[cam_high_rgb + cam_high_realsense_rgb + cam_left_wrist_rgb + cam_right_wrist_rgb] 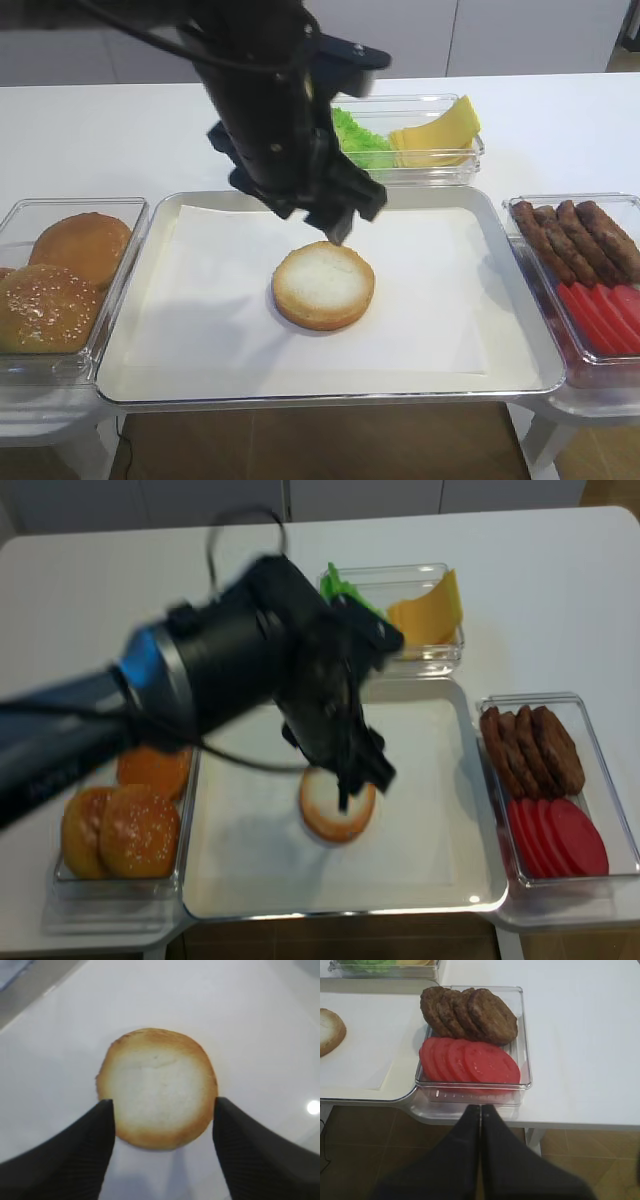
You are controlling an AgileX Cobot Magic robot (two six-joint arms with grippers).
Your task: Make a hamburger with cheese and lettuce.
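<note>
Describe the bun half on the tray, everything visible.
The bun half is round, with a pale cream cut face turned up and a toasted golden-brown rim. It looks soft and bready, with nothing on top of it. It lies flat on the white paper lining the metal tray, roughly at the tray's middle. The left gripper is above it, jaws spread wide to either side of its near edge, apparently not touching it.

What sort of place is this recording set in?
Probably a burger-making station on a white table: a metal tray with a bun half, and clear tubs of patties, tomato slices, lettuce and cheese.
</note>
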